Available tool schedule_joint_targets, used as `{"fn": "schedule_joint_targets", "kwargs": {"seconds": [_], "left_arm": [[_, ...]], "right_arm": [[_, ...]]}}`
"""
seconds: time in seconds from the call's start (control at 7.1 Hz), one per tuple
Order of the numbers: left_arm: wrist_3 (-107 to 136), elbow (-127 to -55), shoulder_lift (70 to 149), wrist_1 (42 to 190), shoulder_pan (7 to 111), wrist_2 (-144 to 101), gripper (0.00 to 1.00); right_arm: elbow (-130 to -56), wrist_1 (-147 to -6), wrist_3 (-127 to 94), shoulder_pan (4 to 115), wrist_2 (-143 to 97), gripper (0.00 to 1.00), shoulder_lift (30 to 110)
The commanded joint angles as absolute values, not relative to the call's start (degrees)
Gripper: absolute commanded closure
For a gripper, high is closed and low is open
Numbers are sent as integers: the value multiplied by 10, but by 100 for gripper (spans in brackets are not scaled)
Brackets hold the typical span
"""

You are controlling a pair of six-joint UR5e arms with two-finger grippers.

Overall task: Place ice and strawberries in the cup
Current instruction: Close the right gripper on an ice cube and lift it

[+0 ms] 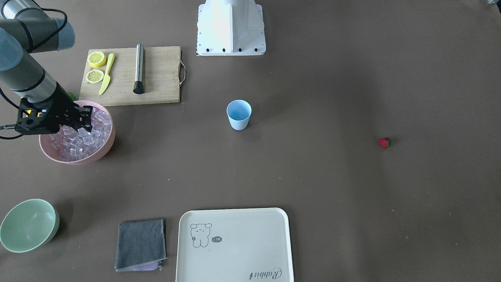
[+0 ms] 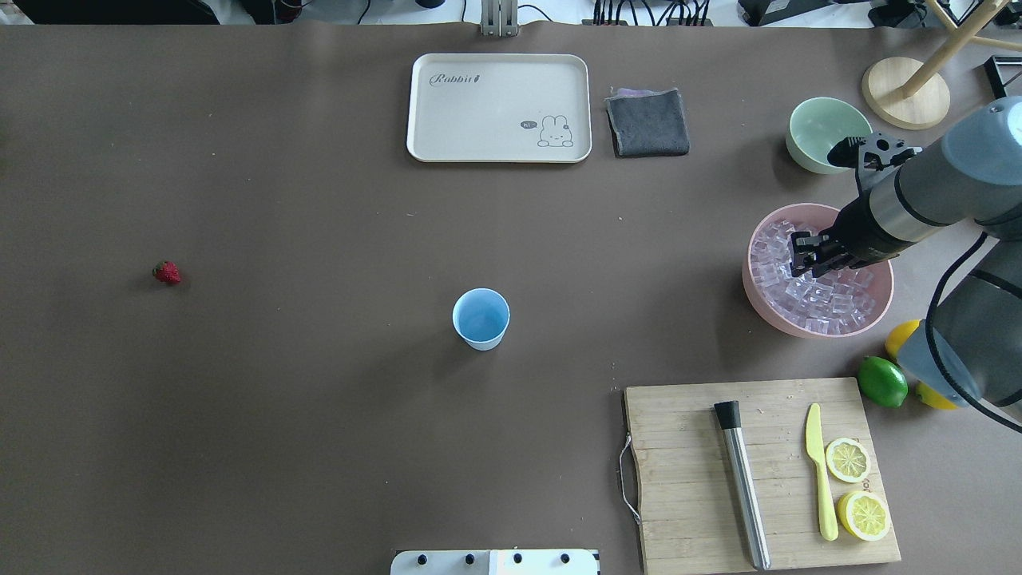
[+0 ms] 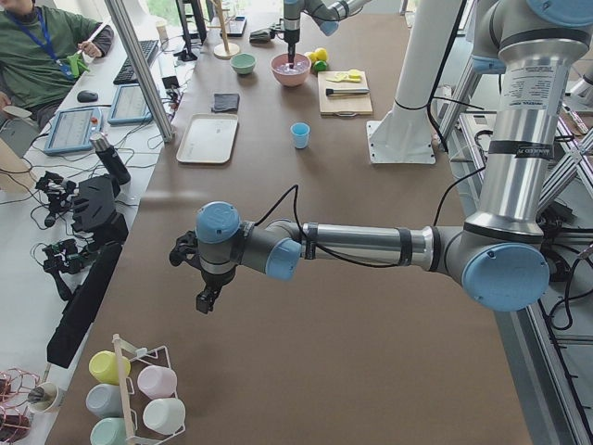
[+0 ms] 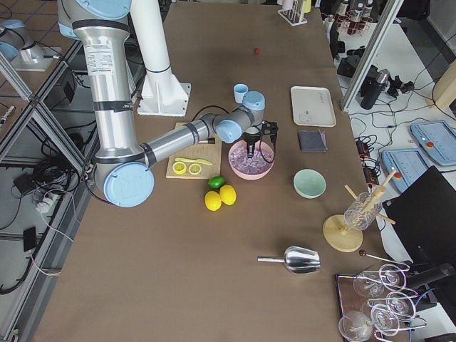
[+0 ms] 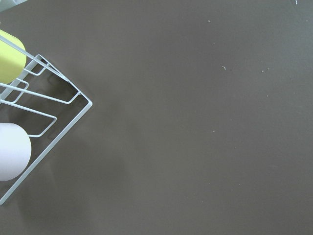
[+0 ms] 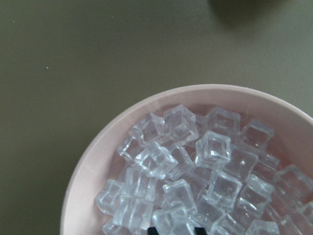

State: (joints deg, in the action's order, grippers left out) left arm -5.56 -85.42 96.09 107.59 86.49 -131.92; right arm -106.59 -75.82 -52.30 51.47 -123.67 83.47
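Right arm [image 2: 886, 216] is down over the pink bowl [image 2: 806, 329], and my right jaws are sunk in among the ice [image 6: 212, 149], which is heaped high in that bowl. The two tips sit either side of a single cube. Clamped on it or only around it? I cannot tell. The cup [image 1: 238, 114] stands upright in the middle of the table [image 1: 313, 176], well apart from the bowl. The strawberry [image 1: 384, 142] lies alone, far out on my left side. My left jaws hang above the table surface; clenched or released, I cannot tell.
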Motion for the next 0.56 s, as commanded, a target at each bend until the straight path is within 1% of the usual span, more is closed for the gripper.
{"fn": "schedule_joint_targets", "kwargs": {"seconds": [0.0, 0.28, 0.42], "left_arm": [[-55, -854, 962, 1076, 865, -1319, 2], [-55, -853, 963, 1076, 865, -1319, 2], [-54, -853, 962, 1076, 865, -1319, 2]], "right_arm": [[-1103, -779, -523, 538, -1260, 100, 829], [-1107, -880, -525, 517, -1241, 100, 724], [-1106, -900, -531, 491, -1211, 100, 687]]}}
